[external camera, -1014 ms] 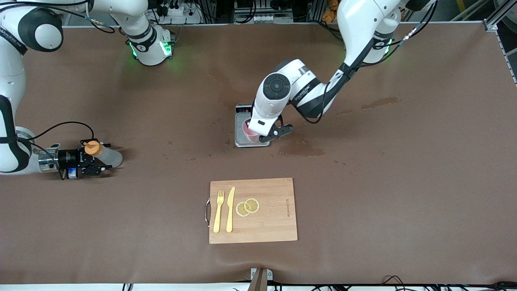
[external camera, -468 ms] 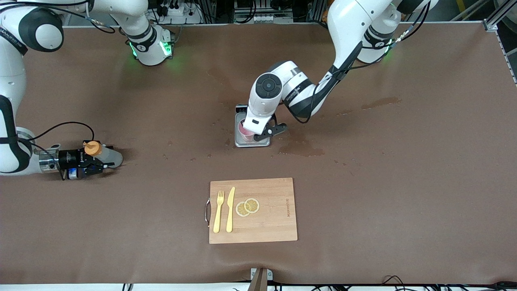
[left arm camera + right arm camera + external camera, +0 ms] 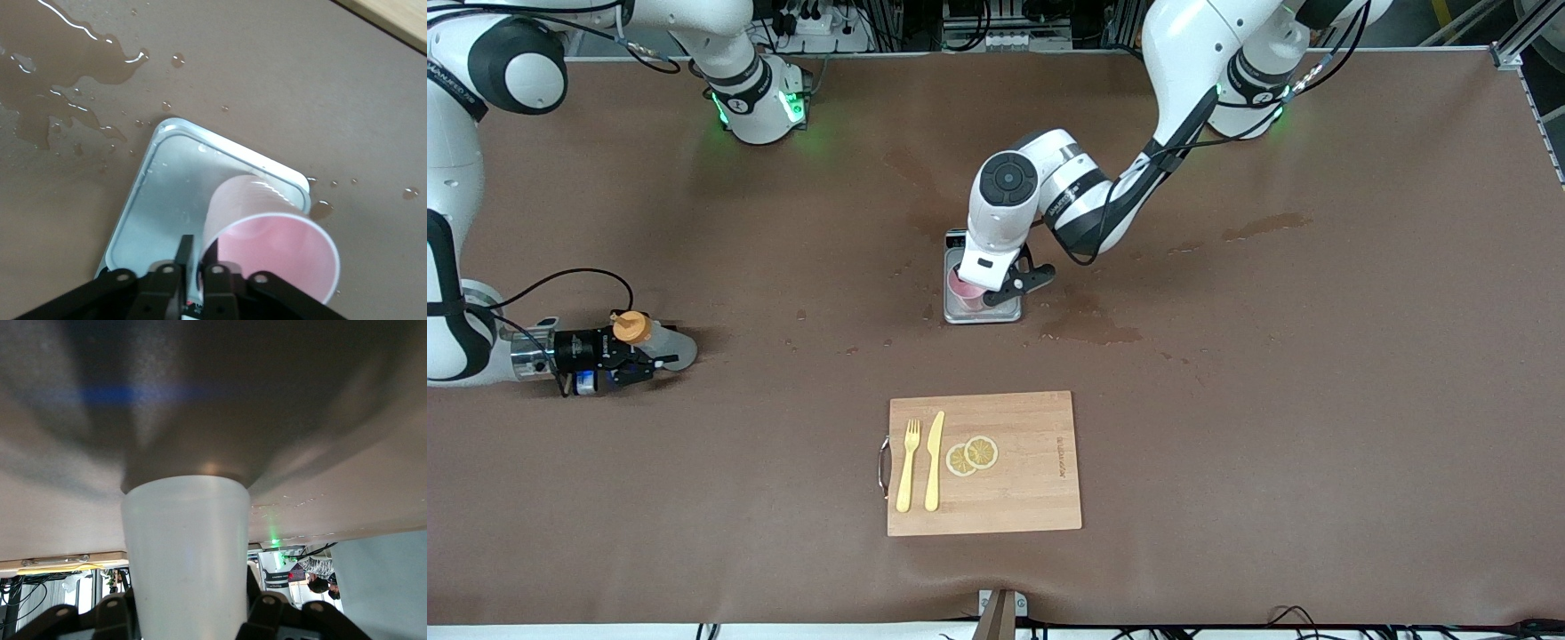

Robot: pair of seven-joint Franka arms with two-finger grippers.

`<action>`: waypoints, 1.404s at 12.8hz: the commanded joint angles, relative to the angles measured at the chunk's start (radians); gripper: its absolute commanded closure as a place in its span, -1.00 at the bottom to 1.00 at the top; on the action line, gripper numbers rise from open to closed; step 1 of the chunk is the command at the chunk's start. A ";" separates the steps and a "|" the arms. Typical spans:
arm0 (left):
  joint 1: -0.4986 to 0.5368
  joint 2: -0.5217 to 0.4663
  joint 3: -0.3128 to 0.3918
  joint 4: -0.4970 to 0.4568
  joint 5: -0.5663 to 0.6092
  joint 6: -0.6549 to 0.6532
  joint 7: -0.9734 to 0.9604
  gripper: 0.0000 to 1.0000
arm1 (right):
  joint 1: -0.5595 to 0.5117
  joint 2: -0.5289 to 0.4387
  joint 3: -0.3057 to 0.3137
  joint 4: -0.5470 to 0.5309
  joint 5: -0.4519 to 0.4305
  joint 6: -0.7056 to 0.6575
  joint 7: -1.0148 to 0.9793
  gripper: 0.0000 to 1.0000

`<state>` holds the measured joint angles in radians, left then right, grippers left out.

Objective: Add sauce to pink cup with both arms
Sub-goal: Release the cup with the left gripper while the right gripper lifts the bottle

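Since a second ago, the right gripper (image 3: 639,363) has been closing on the sauce bottle (image 3: 665,345) at mid-height at the frame's edge, at the right arm's end of the table. The left arm has shifted left in the frame, with the left gripper (image 3: 983,295) still at the pink cup (image 3: 963,288) on the scale (image 3: 1007,314) in the middle of the front view.

I judge the bottle nearly secured and ready to lift toward the cup, with nothing poured yet.

The right wrist view shows what the front view only hints at: the right gripper (image 3: 187,617) is closing on the whitish bottle (image 3: 187,547) around its body.

The left wrist view shows the cup (image 3: 267,230) empty on the steel plate (image 3: 160,200), at the left gripper (image 3: 198,270). I cannot tell whether that gripper is pinching the rim or has loosened. It also shows spilled liquid (image 3: 60,113) in the upper corner.
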<state>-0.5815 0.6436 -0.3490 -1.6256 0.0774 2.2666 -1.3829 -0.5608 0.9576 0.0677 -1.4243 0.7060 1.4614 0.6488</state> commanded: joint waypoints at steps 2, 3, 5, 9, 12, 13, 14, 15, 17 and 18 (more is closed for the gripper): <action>0.000 0.007 0.011 0.004 0.028 0.007 -0.031 -1.00 | 0.021 -0.025 0.004 0.015 0.018 -0.015 0.081 0.02; 0.005 -0.005 0.010 0.004 0.030 -0.004 -0.031 -1.00 | 0.032 -0.029 0.004 0.015 0.020 -0.015 0.093 0.01; 0.018 -0.051 0.010 0.009 0.030 -0.086 -0.027 -1.00 | 0.045 -0.031 0.006 0.027 0.020 -0.015 0.124 0.01; 0.058 -0.201 0.010 0.009 0.030 -0.226 -0.021 -1.00 | 0.090 -0.066 0.009 0.042 0.018 -0.038 0.227 0.01; 0.176 -0.326 0.010 0.010 0.031 -0.295 0.100 -1.00 | 0.160 -0.120 0.001 0.041 0.006 -0.038 0.302 -0.06; 0.233 -0.350 0.010 0.013 0.031 -0.305 0.192 -1.00 | 0.168 -0.128 0.004 0.041 0.003 -0.039 0.320 -0.06; 0.288 -0.369 0.008 0.013 0.030 -0.315 0.296 -1.00 | 0.189 -0.143 0.006 0.041 -0.003 -0.047 0.356 -0.06; 0.328 -0.374 0.008 0.018 0.030 -0.335 0.397 -1.00 | 0.228 -0.163 0.003 0.041 -0.006 -0.049 0.397 -0.06; 0.408 -0.390 0.010 0.027 0.031 -0.373 0.560 -1.00 | 0.300 -0.201 -0.003 0.038 -0.025 -0.044 0.466 -0.06; 0.452 -0.403 0.010 0.041 0.031 -0.401 0.641 -1.00 | 0.330 -0.212 -0.005 0.039 -0.036 -0.039 0.495 -0.06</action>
<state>-0.1848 0.2673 -0.3287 -1.5898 0.0923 1.9110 -0.8552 -0.2926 0.8001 0.0784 -1.3697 0.6966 1.4272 1.0766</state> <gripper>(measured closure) 0.000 0.467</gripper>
